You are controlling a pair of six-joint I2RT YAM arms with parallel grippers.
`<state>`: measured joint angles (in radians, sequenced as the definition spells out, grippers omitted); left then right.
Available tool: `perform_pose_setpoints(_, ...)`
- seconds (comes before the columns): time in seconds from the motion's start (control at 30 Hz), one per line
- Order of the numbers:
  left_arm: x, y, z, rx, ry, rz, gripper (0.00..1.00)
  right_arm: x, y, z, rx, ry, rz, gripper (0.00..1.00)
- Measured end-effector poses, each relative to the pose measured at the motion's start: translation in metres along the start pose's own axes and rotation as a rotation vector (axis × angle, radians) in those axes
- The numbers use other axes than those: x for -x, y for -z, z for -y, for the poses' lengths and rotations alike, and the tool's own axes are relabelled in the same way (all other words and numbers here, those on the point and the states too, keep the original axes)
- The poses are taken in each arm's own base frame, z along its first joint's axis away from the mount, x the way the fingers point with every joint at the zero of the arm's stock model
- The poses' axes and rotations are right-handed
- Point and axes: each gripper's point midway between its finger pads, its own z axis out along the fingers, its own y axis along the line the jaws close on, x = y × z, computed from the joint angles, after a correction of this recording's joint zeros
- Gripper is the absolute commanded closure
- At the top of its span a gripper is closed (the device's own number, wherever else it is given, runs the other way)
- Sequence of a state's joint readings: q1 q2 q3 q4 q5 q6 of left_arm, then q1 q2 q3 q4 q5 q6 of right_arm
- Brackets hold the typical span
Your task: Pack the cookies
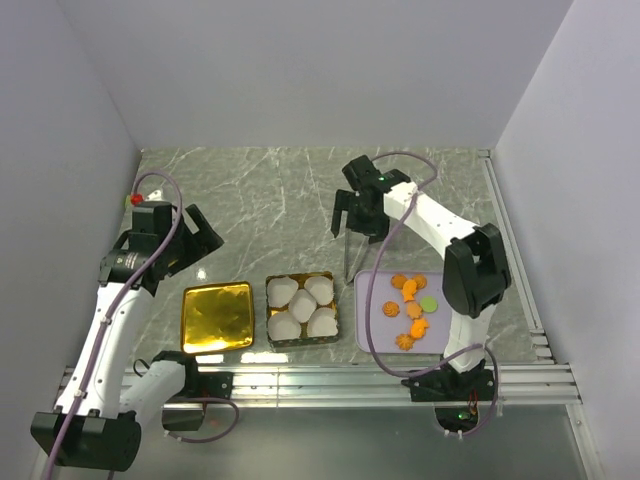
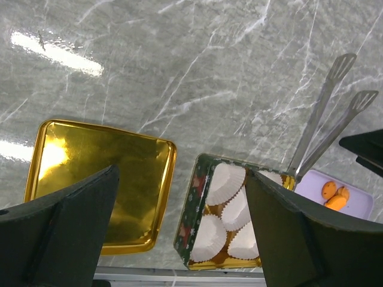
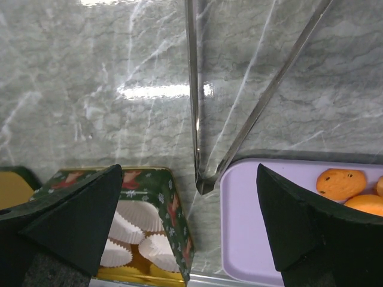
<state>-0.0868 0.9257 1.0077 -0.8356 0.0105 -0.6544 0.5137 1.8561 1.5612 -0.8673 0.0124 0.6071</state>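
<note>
From above, my left jaws (image 1: 203,232) hang spread, up and left of the lid (image 1: 217,317). My right jaws (image 1: 355,222) are spread too, holding nothing, with the tongs (image 1: 346,258) running out just below them. The cookies (image 1: 408,292) lie on the tray (image 1: 362,322), below and right of the right jaws. The tin (image 1: 302,343) of cups (image 1: 300,300) sits below and left of them. My right forearm covers the tray's far side, so there may be more cookies than I can see. I cannot identify the green piece (image 1: 428,304) among them.

In the left wrist view, the lid and the tin sit between my left fingers. The right finger hides one corner of the tin, and only a few cookies show past it. If I drop blind, I think I could clip the tin wall or crush the cups.

In the right wrist view, the closed end of the tongs lies midway between my fingers, right beside the tray rim and close to the tin. Their tips run out of frame. Thin, slick steel may skid or twist as I close. A crooked grab could shove the tray and scatter cookies. My right finger hides part of one of the cookies I can see.
</note>
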Motion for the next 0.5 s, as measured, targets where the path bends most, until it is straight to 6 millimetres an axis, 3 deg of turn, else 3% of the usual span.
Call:
perform_pose_setpoints(0.3, -0.016, -0.008, -0.01, 0.021, -0.017, -0.038, 0.09, -0.009, -0.014, 0.016, -0.13, -0.042, -0.049, 0.0)
perform_pose_setpoints(0.5, -0.022, -0.013, -0.015, 0.032, -0.022, -0.054, 0.09, -0.015, -0.019, 0.017, -0.145, -0.058, -0.069, 0.0)
